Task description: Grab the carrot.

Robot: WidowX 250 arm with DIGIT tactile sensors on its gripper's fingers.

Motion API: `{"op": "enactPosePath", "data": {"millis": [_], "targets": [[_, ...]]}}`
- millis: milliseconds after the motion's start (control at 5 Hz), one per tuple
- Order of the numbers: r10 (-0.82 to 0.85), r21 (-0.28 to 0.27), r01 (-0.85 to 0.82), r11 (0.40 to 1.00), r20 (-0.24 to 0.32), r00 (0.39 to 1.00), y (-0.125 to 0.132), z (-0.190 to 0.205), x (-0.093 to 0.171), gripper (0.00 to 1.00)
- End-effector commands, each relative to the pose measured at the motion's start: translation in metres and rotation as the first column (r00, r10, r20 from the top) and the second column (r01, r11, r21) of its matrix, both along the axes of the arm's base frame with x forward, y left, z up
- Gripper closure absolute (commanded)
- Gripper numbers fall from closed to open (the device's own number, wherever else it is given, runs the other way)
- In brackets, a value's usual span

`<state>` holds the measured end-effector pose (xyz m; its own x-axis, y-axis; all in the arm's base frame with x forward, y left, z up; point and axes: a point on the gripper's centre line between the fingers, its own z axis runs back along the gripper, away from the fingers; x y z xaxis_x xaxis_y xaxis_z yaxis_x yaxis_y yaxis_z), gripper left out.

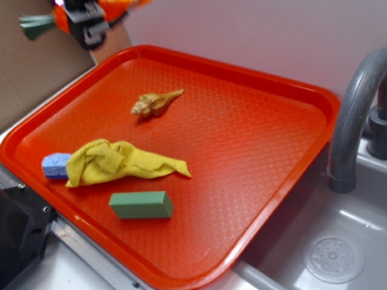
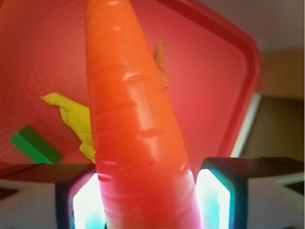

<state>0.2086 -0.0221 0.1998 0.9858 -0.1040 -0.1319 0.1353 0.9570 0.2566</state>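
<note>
The black gripper, high at the red plastic tray's eleven o'clock, pinches the glossy orange plastic carrot between its jaws. Smooth tapered plastic could slip out and drop.

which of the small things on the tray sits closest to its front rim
The green rectangular block; the yellow cloth, blue sponge and tan spiral seashell all lie farther back on the red plastic tray.

Exterior looks down on the tray; wrist camera views it closer.
</note>
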Motion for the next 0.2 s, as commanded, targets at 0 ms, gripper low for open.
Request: {"op": "enactPosePath", "data": {"millis": [0], "targets": [[0.034, -0.06, -0.025, 0.998, 0.153, 0.988, -0.0103, 0.0134, -0.0064, 1.0]]}}
